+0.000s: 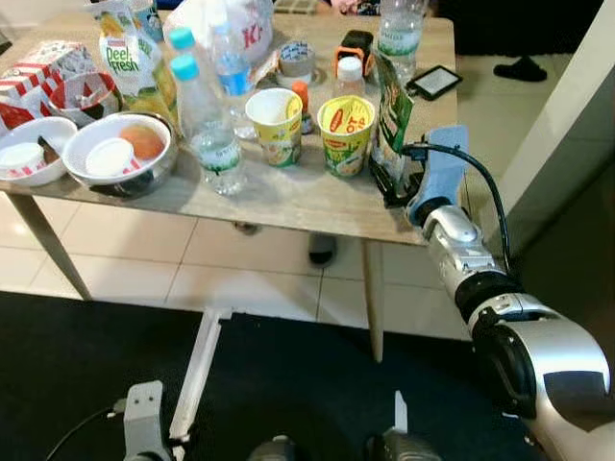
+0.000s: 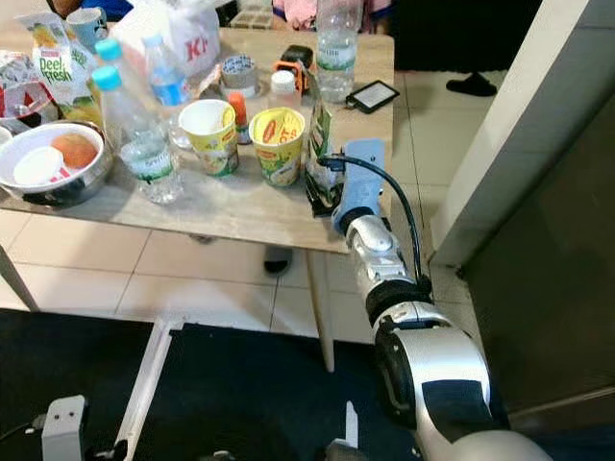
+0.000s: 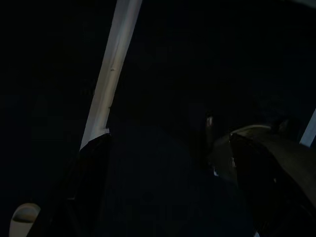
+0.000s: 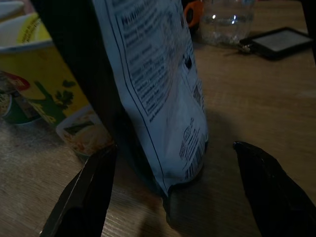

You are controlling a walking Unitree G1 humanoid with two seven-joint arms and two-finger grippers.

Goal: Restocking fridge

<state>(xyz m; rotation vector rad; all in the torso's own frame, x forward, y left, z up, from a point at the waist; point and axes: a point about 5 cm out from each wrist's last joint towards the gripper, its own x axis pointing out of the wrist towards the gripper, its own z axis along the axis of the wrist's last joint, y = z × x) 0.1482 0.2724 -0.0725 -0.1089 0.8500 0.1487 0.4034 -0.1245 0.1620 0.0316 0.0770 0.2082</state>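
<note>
Right gripper (image 4: 173, 182) at the tall green and white snack pouch (image 4: 153, 84).
The pouch stands upright on the wooden table (image 1: 288, 197); fingers wide open either side, holding nothing.

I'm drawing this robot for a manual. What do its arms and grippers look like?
The right arm is glossy silver with black joint bands, a pale blue wrist block and a black cable looping along it. The right gripper has two long, black, tapered fingers. The left gripper has the same dark fingers, seen dimly.
</note>
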